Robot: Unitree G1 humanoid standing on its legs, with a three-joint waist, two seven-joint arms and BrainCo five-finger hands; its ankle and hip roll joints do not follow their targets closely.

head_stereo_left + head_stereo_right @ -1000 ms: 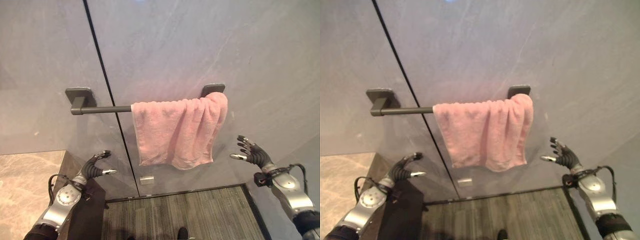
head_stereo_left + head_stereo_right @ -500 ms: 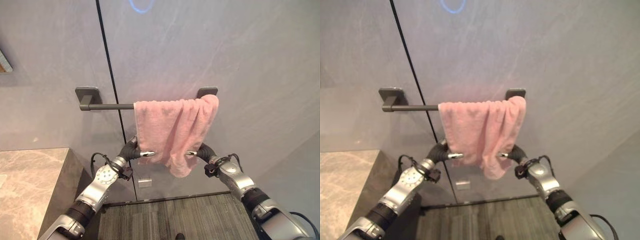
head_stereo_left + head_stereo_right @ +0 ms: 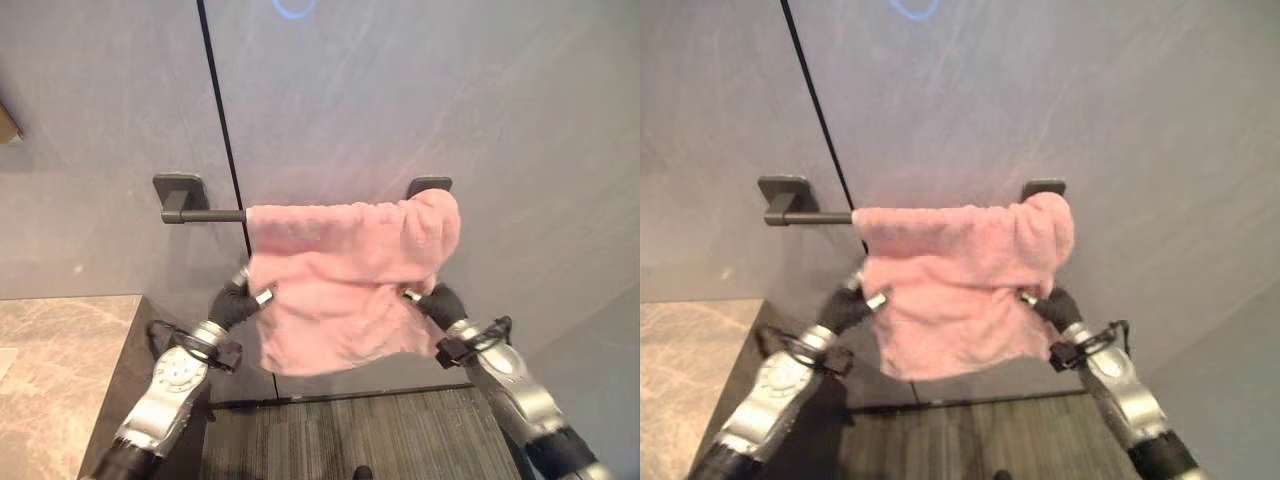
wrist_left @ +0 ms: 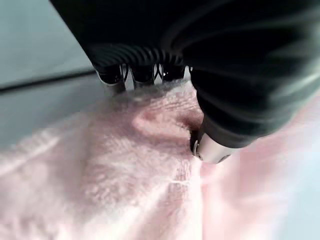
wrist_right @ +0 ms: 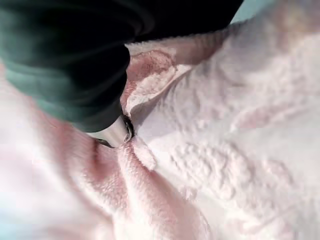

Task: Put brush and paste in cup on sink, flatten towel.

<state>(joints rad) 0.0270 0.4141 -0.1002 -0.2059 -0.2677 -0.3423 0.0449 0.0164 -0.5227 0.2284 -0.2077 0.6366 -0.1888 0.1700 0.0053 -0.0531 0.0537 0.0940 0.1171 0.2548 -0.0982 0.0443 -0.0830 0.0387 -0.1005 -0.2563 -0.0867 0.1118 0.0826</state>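
Grey wall (image 3: 420, 90): panelled, with a dark vertical seam (image 3: 222, 120) running down it.

Stone counter (image 3: 50, 370): beige, marbled, at the lower left below the wall.

Floor mat (image 3: 350, 435): dark, ribbed, at the wall's foot.

Towel rail (image 3: 205, 214): dark bar on two wall brackets, left end bare.

Towel (image 3: 345, 290): pink, hung over the rail's right part, bunched into a lump at the right bracket, its lower portion drawn out sideways between both hands.

Left hand (image 3: 235, 300): was at the towel's left edge; its wrist view showed fingers (image 4: 120, 82) and thumb pressed into the pink cloth, apparently pinching it, though the close view left the grip partly hidden.

Right hand (image 3: 432, 298): was at the towel's right edge, thumb tip dug into a fold of cloth gathered against it.
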